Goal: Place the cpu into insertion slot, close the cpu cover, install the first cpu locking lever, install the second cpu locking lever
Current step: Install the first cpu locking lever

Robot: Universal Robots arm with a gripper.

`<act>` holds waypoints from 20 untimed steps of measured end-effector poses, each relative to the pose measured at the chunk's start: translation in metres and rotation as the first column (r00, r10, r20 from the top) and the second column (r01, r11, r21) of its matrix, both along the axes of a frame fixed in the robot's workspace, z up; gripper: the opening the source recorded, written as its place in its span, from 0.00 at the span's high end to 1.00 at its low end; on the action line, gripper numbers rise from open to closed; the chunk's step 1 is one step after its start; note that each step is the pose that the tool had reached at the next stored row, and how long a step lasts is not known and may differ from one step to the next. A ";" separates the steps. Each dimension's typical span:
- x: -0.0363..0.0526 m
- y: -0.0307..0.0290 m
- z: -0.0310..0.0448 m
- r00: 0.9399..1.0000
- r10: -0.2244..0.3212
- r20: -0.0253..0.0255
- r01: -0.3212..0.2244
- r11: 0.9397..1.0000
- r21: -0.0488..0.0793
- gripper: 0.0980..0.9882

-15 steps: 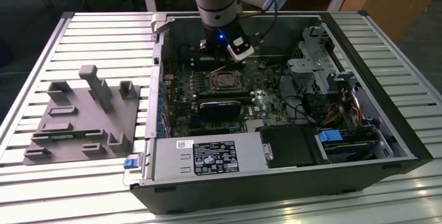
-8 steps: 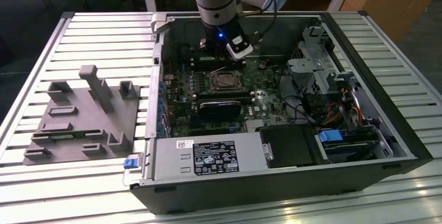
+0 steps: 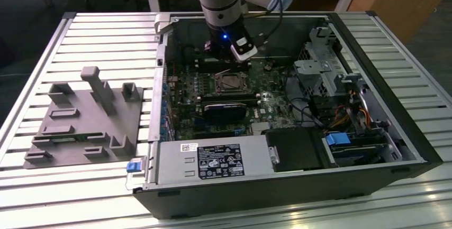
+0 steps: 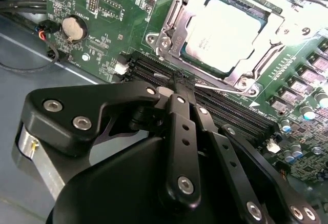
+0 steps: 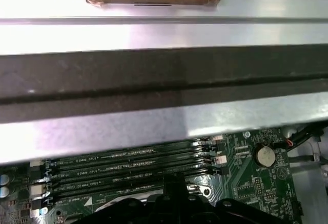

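Dull silver metal cpu [image 4: 221,32], shiny steel cpu cover [image 4: 174,29], matt black end effector [image 4: 180,88]

Harsh overhead glare on the cpu [image 4: 223,29], soft blur across the metal rail [image 5: 164,34]

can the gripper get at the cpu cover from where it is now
Probably yes. In the second wrist view the gripper sits low over the long black slots, right beside the cpu cover, which lies closed around the cpu. Nothing stands between them, and the open case leaves the socket area free from above.
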State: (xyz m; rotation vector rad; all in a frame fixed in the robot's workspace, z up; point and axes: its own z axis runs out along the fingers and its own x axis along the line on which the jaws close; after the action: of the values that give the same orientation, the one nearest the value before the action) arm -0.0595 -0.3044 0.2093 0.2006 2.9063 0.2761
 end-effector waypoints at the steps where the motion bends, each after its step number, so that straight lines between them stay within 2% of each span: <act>1: 0.0000 0.0007 -0.0007 1.000 -0.002 0.000 0.002 1.000 -0.003 1.00; 10: 0.0000 0.0103 -0.0048 1.000 -0.015 0.000 0.015 1.000 -0.024 1.00; 15: -0.0002 0.0113 -0.0073 1.000 -0.029 0.000 0.029 0.999 -0.035 1.00; 20: -0.0002 0.0120 -0.0084 0.999 -0.035 0.001 0.035 0.999 -0.038 1.00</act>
State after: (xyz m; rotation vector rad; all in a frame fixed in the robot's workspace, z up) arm -0.0597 -0.2923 0.2009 0.2456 2.9023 0.2149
